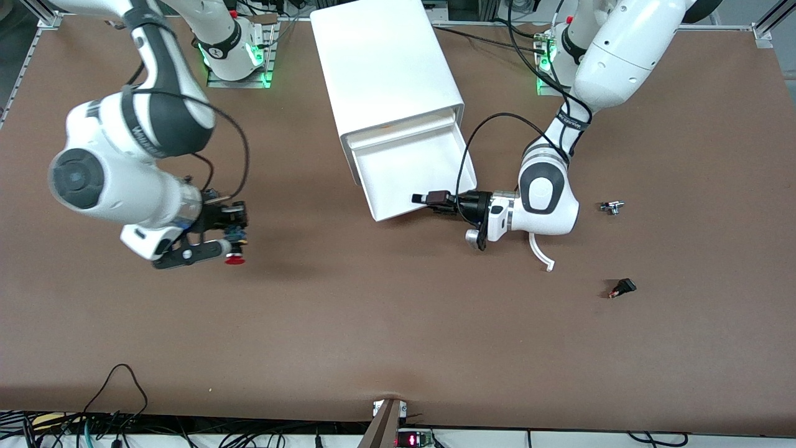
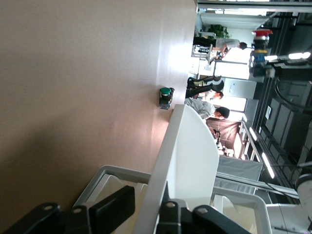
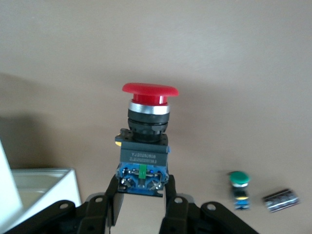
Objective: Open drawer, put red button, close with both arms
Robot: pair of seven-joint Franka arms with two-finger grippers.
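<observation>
The drawer (image 1: 410, 171) stands pulled out of the white cabinet (image 1: 385, 62) toward the front camera, and nothing lies in it. My left gripper (image 1: 424, 199) is at the drawer's front wall (image 2: 187, 146). It is open, one finger inside the wall and one outside, with a gap at the inner pad (image 2: 114, 207). My right gripper (image 1: 233, 239) hangs over bare table toward the right arm's end, shut on the blue base of the red button (image 1: 234, 259). In the right wrist view the red button (image 3: 146, 131) points away from the gripper (image 3: 142, 185).
A green-capped button (image 3: 239, 187) and a dark cylinder (image 3: 281, 200) lie on the table below the right gripper. The green-capped button (image 2: 165, 92) also shows next to the drawer. Toward the left arm's end lie a small metal part (image 1: 612, 207) and a small black part (image 1: 622, 288).
</observation>
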